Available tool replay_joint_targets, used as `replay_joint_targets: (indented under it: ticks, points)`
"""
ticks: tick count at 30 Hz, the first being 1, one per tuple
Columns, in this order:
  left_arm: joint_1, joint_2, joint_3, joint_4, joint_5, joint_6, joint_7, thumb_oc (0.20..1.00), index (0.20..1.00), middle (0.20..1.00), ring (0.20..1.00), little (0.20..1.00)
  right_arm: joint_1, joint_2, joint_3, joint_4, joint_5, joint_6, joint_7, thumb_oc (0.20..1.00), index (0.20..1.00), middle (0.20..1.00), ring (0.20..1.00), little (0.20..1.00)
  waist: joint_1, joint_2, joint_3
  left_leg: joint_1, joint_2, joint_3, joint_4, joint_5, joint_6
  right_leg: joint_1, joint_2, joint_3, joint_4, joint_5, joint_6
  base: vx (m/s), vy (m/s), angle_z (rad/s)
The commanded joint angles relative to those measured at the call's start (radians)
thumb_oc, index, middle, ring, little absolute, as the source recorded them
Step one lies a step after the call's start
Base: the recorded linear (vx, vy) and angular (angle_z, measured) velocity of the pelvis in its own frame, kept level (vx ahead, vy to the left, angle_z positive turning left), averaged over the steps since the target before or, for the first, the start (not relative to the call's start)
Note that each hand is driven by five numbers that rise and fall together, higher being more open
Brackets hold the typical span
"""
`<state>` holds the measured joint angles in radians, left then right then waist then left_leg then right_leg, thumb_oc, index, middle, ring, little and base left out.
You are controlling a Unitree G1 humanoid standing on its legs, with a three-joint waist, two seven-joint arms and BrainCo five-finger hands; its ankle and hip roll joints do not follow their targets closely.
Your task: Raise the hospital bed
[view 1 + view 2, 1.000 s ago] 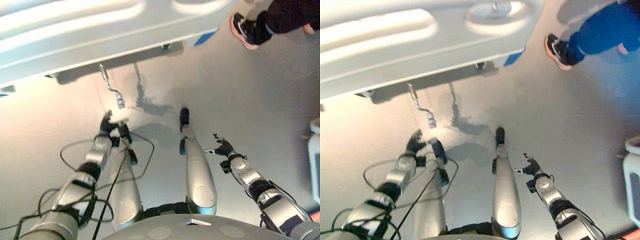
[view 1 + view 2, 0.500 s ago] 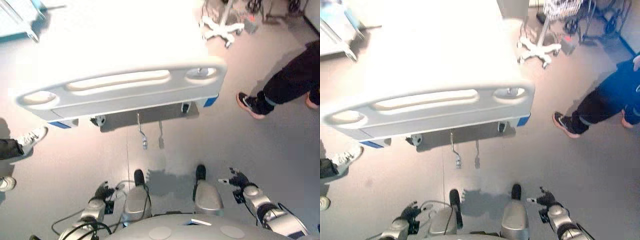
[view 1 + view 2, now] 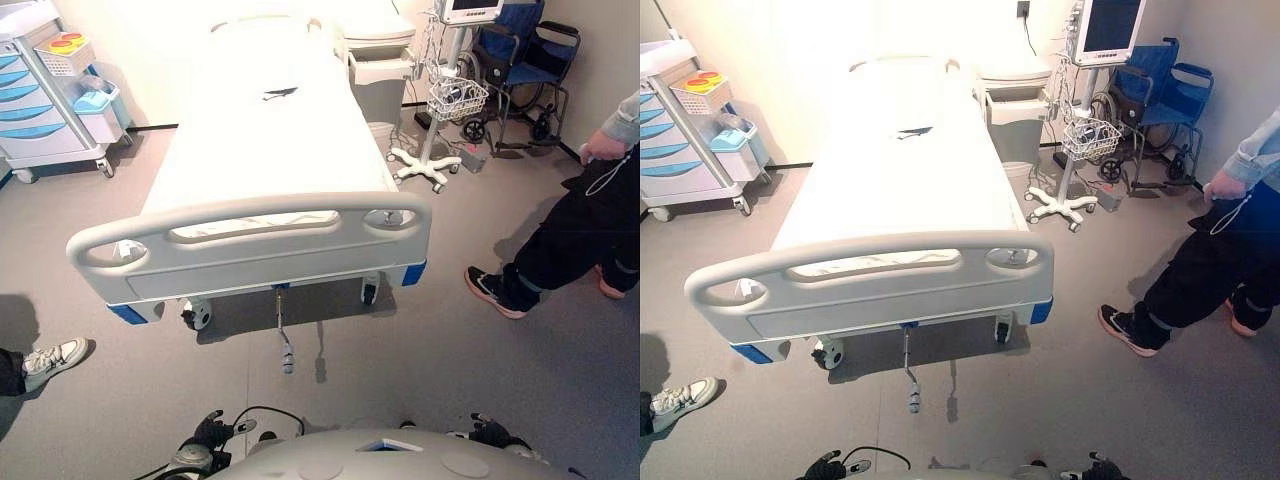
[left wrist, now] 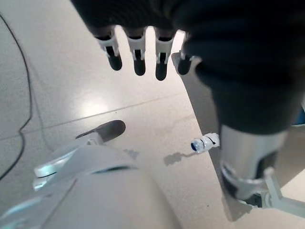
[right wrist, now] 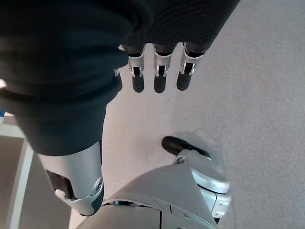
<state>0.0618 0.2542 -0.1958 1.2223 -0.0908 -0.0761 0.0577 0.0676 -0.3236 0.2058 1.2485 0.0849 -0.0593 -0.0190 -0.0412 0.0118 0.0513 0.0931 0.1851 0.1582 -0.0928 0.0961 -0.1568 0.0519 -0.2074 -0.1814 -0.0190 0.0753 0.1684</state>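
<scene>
The whole view has swung up since a second ago: then it looked down at the floor and the underside of the bed's foot end, with the left robot hand (image 3: 212, 431) just beside the crank handle (image 3: 287, 357); now the camera has moved and the full room shows, while that robot hand sits low at the near edge, well apart from the crank. Its wrist view shows the fingers (image 4: 138, 59) straight and apart, holding nothing, with the crank's tip off to one side. The right robot hand (image 3: 489, 431) hangs at the near edge too, fingers (image 5: 159, 78) relaxed and empty above the floor. Bare grey floor (image 3: 400, 370) lies open between the robot and the hospital bed (image 3: 890, 180), whose footboard (image 3: 250, 245) faces the robot with the crank hanging below its middle, tip near the floor. A person's shoe (image 3: 55, 357) stands at the left, and a person (image 3: 575, 235) stands to the right of the footboard. Farther off, a cart with blue drawers (image 3: 45, 90) stands left of the bed, and a monitor stand (image 3: 1080, 120) and a wheelchair (image 3: 1165, 105) stand to its right.
</scene>
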Motion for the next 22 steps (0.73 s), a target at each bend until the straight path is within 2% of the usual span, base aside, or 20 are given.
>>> replay_joint_targets:
  ticks: [1, 22]
  points:
    - [-0.075, 0.015, -0.007, -0.006, 0.048, -0.026, 0.001, 1.000, 1.000, 1.000, 1.000, 1.000, -0.090, 0.018, -0.044, 0.029, 0.029, -0.003, 0.001, 1.000, 1.000, 1.000, 1.000, 1.000, -0.011, -0.007, 0.047, -0.013, 0.011, -0.006, 0.006, 0.036, -0.002, 0.010, -0.024, -0.034, 0.087, -0.004, 0.078, 0.04, 0.001, -0.02]
    - [-0.090, -0.017, -0.034, 0.009, 0.022, -0.034, -0.003, 1.000, 1.000, 1.000, 1.000, 1.000, -0.088, 0.029, -0.018, 0.040, 0.012, -0.009, -0.017, 1.000, 1.000, 1.000, 1.000, 1.000, -0.020, -0.009, -0.007, -0.023, 0.016, -0.010, 0.006, 0.029, -0.010, 0.047, -0.015, -0.060, 0.043, -0.003, 0.071, 0.00, -0.002, 0.02]
